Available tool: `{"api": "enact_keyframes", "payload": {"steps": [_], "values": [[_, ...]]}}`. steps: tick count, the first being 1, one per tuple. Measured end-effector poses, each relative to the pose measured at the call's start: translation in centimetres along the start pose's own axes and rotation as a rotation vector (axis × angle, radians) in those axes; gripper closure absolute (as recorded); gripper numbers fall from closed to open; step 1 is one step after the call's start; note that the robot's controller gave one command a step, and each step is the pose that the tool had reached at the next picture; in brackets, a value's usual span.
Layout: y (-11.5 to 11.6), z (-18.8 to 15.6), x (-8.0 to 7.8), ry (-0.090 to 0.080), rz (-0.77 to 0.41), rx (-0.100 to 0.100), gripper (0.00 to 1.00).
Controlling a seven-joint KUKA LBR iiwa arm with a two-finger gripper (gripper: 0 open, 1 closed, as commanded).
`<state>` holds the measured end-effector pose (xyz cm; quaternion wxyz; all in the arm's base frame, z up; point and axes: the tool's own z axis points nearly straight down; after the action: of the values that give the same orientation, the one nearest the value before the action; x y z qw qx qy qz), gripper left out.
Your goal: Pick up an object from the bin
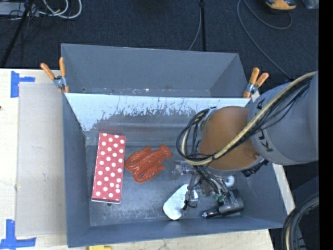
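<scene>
Claw (pixel 191 196) is down low in the lower right of the frame, right at the floor of the bin (pixel 156 82), and its tip sits against the upper right edge of a white oval piece (pixel 173 206) lying flat there. Open or closed? Can't tell from this angle; the cables and the wrist crowd the view, and nothing shows clearly gripped. So call it the approach stage: the claw has reached a candidate, but no grasp is confirmed and nothing is off the floor. Closing, lifting and clearing the rim all look left to do.

Just to the right of the claw there's a small black piece (pixel 225 207); whether it's loose or part of the robot, hard to say. Up and left of the white piece, near the middle of the bin, lies a red lobster toy (pixel 147 163), apart from the claw. Further left, a red box with white dots (pixel 109 166) lies flat. Above the claw, the arm's brown cover (pixel 229 139) hangs over the right side of the bin.
</scene>
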<state>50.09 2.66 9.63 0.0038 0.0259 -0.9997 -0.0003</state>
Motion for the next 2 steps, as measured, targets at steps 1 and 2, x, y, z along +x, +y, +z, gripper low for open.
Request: {"api": "enact_keyframes", "payload": {"steps": [1, 2], "values": [[-2.08, 2.58, 1.41, -0.009, -0.264, 0.0, 1.0], [-2.09, 2.58, 1.41, -0.009, -0.263, 0.0, 1.0]]}}
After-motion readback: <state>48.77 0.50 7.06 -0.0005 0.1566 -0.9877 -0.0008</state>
